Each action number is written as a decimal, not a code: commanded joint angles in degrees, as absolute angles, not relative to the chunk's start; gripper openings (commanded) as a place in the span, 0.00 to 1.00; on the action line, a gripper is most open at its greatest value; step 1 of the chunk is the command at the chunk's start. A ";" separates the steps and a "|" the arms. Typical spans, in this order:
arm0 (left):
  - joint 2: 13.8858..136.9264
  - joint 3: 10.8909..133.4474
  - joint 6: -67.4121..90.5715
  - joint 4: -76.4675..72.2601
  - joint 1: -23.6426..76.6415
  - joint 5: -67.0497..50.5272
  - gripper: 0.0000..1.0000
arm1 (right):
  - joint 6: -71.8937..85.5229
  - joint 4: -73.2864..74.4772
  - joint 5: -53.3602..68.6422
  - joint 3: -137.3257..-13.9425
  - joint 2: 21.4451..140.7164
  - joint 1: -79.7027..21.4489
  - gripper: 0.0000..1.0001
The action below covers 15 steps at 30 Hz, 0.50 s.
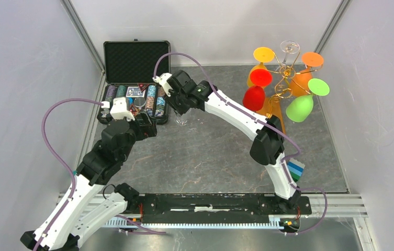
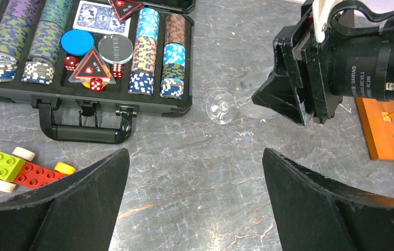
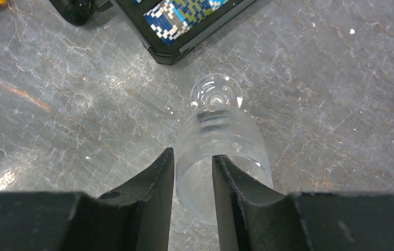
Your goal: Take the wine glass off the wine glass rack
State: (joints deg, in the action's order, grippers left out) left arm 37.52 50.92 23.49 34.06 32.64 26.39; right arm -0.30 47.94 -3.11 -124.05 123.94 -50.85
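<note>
The grey marbled table (image 1: 210, 162) carries the gold wire wine glass rack (image 1: 284, 78) at far right, hung with coloured glasses, and the open poker chip case (image 1: 134, 73) at far left. My left gripper (image 2: 194, 151) hangs spread wide over bare table, holding nothing. My right gripper (image 3: 193, 157) has its jaws parted astride the rim of the clear wine glass (image 3: 236, 141), one finger inside the bowl and one outside, not pinching. That glass is off the rack, on the table just beside the case. I cannot tell whether its foot sits flat. I judge it light, rigid, slick and breakable, so I'd grip gently at the stem or lower bowl.
</note>
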 commanded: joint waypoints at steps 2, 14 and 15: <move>37.58 50.45 22.36 31.51 32.76 26.10 1.00 | -0.30 41.85 -4.50 -126.03 124.20 -50.28 0.39; 37.51 50.19 22.12 31.29 32.70 26.15 1.00 | -0.09 36.79 -3.40 -125.16 123.73 -50.20 0.44; 37.41 50.19 22.12 31.29 32.70 26.04 1.00 | -0.09 36.47 -3.12 -125.04 123.17 -50.19 0.45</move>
State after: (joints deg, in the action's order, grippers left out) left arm 37.52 50.46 23.49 33.71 32.64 26.39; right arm -0.27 39.53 -3.81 -124.05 123.94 -50.30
